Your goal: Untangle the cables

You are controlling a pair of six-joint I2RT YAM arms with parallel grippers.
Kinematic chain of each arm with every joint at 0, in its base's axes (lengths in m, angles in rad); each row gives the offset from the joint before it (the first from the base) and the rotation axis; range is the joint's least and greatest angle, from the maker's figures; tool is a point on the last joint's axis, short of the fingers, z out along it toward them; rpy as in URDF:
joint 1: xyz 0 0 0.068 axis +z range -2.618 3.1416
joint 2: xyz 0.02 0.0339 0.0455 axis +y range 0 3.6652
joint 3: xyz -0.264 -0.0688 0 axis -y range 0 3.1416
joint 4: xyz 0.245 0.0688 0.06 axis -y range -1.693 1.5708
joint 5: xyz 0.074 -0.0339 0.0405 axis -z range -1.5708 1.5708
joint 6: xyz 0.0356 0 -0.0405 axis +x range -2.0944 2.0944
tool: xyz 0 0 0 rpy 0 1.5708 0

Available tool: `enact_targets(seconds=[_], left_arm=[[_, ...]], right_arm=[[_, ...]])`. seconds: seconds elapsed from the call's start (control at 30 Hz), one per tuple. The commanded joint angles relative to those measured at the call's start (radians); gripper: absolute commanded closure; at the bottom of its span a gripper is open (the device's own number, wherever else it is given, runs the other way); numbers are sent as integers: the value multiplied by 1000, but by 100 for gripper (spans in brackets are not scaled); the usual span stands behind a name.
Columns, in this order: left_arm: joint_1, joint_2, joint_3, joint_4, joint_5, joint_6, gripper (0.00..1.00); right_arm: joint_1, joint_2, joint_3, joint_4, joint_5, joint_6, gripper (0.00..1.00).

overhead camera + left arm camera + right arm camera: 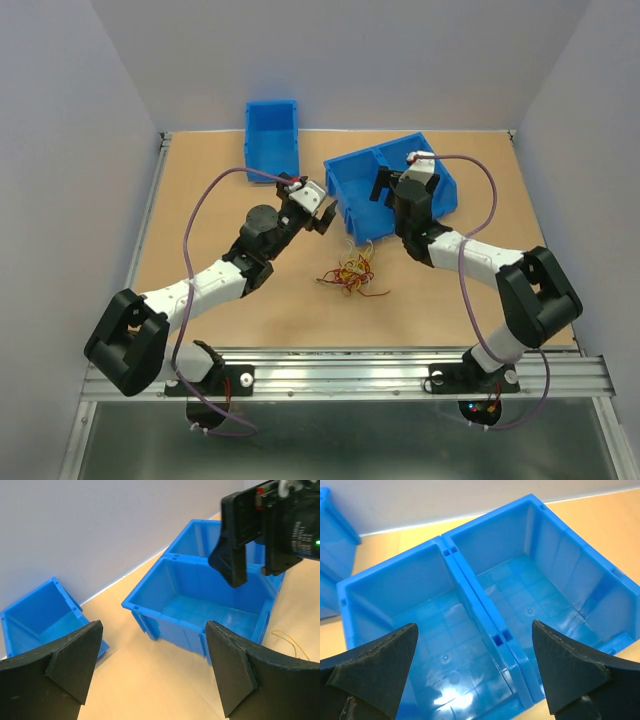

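Tan wooden table (300,320), pale grey walls (380,60), tangled cables (350,272) mid-surface

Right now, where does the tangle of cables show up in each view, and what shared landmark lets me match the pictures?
Top external: the cables lie mid-picture, just below the joined blue bins.
Left wrist: only a thin yellow strand at the right edge, seemingly part of them, beside the bins.
Right wrist: not in it; the bins fill the frame.
Shared landmark: the joined blue bins.
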Motion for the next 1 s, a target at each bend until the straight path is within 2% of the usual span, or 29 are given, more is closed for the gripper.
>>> enact_targets(seconds=[0.0,0.1,0.2,0.3,0.43,0.53,0.63,0.77,0.9,0.93,0.97], left_arm=[[-6,-32,-2,65,-11,10,5],[-6,-27,0,63,-9,13,5],[-6,-23,3,51,4,14,5],[-6,-13,10,43,6,14,5],[-6,-12,17,34,3,13,5],[-6,-4,26,-13,56,36,5],[-9,13,58,-76,124,59,5],[-17,39,69,-95,129,77,5],[-21,47,73,-98,123,85,5],[-23,48,75,-101,120,85,5],[-23,50,76,-99,117,83,5]], right_arm=[[5,-102,-96,132,-82,40,0],[3,-181,-163,131,-76,101,0],[-4,-243,-205,118,-105,68,0],[-4,-261,-168,-41,-102,57,0],[-23,-226,-136,-150,-124,31,0],[-67,-203,-135,-158,-139,35,2],[-113,-157,-118,-159,-240,27,5],[-121,-70,-84,-161,-262,0,5],[-122,4,-40,-149,-262,-15,13],[-122,30,-18,-137,-266,-16,23],[-124,47,-7,-130,-268,-14,28]])
